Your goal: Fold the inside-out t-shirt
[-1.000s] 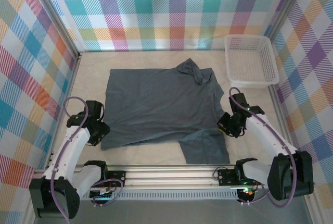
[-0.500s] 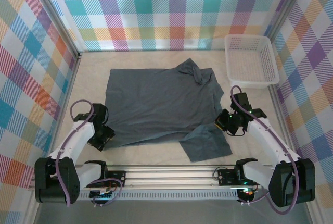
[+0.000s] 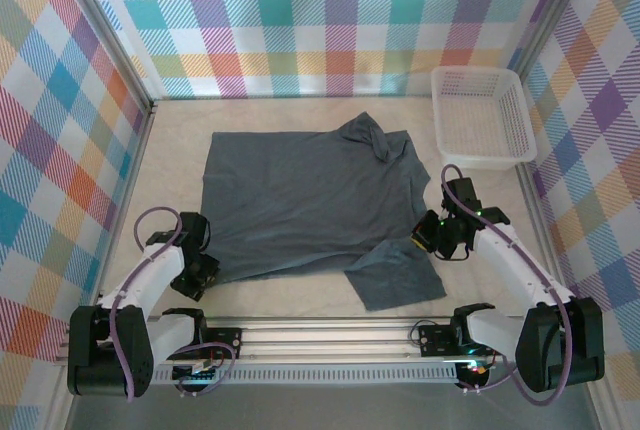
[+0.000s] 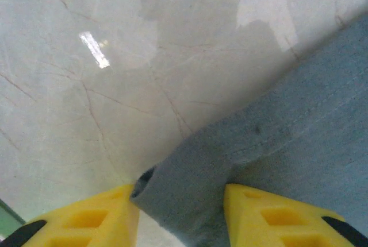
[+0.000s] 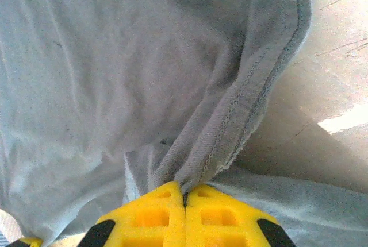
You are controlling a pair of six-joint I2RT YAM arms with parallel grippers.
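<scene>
Near edge: bare strip of table [image 3: 280,295] in front of the hem. Left gripper [image 4: 181,201] straddles the near-left corner of the t-shirt [image 3: 300,190], cloth between its fingers; clamped or not, cannot tell. Right gripper [image 5: 185,192] pressed together, pinching a seamed hem fold. Shirt flat mid-table, open margin all round. White basket [image 3: 475,71] far right, apart

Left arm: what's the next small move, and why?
Probably close the left tool fully before any lift. Its jaws stand apart with the near corner of the t-shirt bunched between them, and a firm pinch can't be confirmed. The right tool is already shut on a hem fold, so lifting now would likely drag the cloth unevenly.
</scene>
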